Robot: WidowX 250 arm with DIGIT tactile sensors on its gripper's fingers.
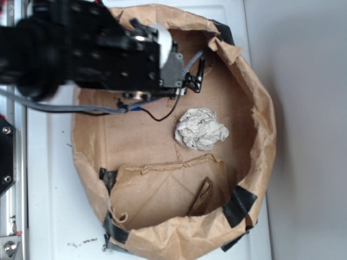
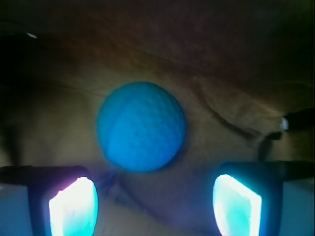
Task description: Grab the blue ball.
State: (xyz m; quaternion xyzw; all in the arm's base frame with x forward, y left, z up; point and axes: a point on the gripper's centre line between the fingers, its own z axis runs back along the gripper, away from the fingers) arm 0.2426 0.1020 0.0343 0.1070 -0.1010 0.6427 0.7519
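In the wrist view the blue ball (image 2: 141, 126), round and finely dimpled, rests on brown paper just ahead of my gripper (image 2: 155, 206). Both glowing pads (image 2: 74, 206) stand wide apart below the ball, one on each side, and neither touches it. The gripper is open and holds nothing. From the exterior camera the black arm reaches into the bag from the upper left, with the gripper (image 1: 196, 73) near the bag's far wall. The ball does not show there; the arm covers that spot.
A rolled-down brown paper bag (image 1: 260, 108) with black tape patches (image 1: 238, 205) walls the work area on a white table (image 1: 49, 206). A crumpled white paper wad (image 1: 200, 129) lies mid-bag, close below the gripper. A folded paper flap (image 1: 168, 192) covers the near floor.
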